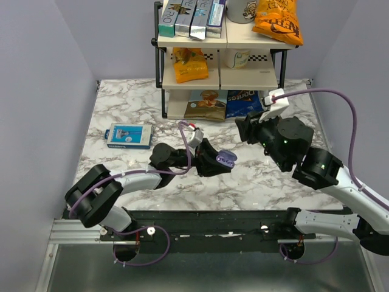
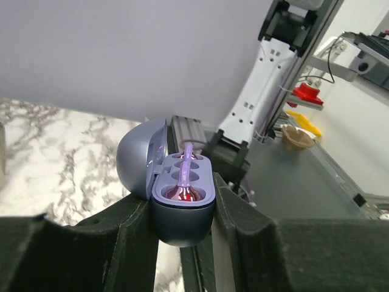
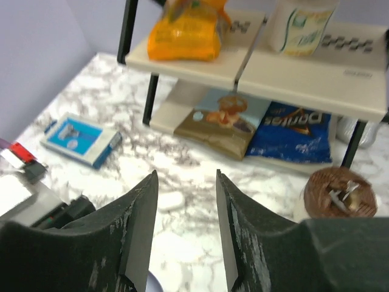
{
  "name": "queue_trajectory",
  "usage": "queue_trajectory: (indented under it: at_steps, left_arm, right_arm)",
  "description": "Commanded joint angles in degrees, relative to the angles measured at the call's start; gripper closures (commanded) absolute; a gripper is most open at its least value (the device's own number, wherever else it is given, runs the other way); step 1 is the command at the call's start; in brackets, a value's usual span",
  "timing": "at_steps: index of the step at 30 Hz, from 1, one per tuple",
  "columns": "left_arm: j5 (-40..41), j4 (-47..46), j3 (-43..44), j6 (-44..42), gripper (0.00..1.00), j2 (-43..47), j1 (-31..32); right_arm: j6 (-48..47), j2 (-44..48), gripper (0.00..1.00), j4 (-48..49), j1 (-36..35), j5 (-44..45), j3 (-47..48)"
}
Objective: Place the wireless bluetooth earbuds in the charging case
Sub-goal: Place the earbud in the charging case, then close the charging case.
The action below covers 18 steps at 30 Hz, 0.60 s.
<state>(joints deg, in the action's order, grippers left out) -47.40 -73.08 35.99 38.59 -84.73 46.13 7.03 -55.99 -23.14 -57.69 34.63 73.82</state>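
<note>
Over the middle of the white-and-grey marbled worktop (image 1: pixel 121 109), nearer to its front edge, the left claw (image 1: pixel 213 163) is clamped on the small rounded lavender-blue plastic charging case (image 2: pixel 182 222), whose lid is open. The right claw (image 3: pixel 186 182), right of the centre, stands open and holds nothing. One tiny purple earbud (image 2: pixel 184 176) lies inside the case.

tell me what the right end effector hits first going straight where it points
Likely the white pebble on the table, then the brown bag behind it; depth is unclear.
</note>
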Motion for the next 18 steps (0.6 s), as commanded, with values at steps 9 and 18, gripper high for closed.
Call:
queue_trajectory:
  at_steps: [9,18]
  left_arm:
    - [0.72,10.41,-3.21,-14.41,1.0,14.59,-0.07]
    - [4.15,12.17,-3.56,-15.65,1.0,15.03,0.1]
  right_arm:
    - [8.09,-1.85,0.52,-8.59,0.91,-14.76,-5.62]
    - [7.39,-1.14,0.53,-6.66,0.91,-22.4,-7.29]
